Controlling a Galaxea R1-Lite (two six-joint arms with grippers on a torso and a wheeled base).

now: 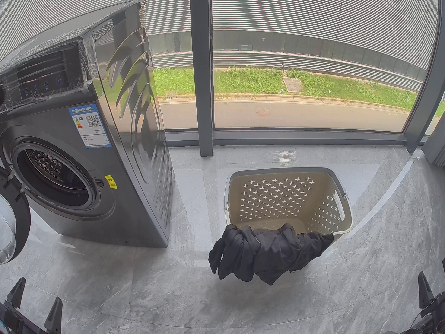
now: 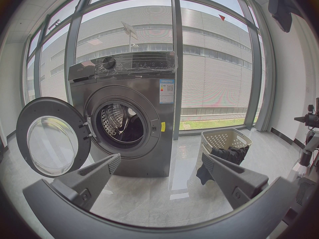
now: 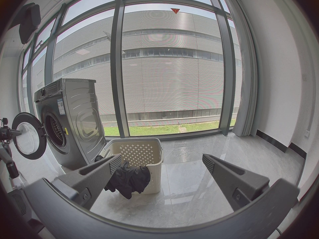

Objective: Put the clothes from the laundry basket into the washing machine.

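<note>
A: Washing machine (image 1: 88, 163)?

B: Grey front-loader, standing on the floor (image 1: 139, 293) to the robot's left, back toward the window (image 1: 301, 47). Round door (image 2: 53, 136) swung fully open on its hinge, glass porthole facing out. Drum (image 2: 114, 120) mouth uncovered. There is a dark shape low inside the drum; cannot tell if it is cloth.

A: Laundry basket (image 1: 340, 195)?

B: Beige plastic, star-shaped holes in the walls, a slot handle on the side. It sits on the floor to the right of the machine, apart from it and near the window.

A: And the clothes?

B: One black garment (image 1: 266, 253) draped over the basket's near rim. Most of it hangs down the outside wall and a smaller part lies inside. A sleeve-like end dangles at its left. Cannot tell whether it reaches the floor.

A: Left hand (image 2: 160, 159)?

B: Low, near the robot and in front of the machine, well apart from the basket. Fingers spread wide, nothing between them.

A: Right hand (image 3: 161, 160)?

B: Low on the robot's right side, well short of the basket. Fingers likewise spread wide, gripping nothing. From its wrist camera the garment sits past the tip of one finger, not touching it.
</note>
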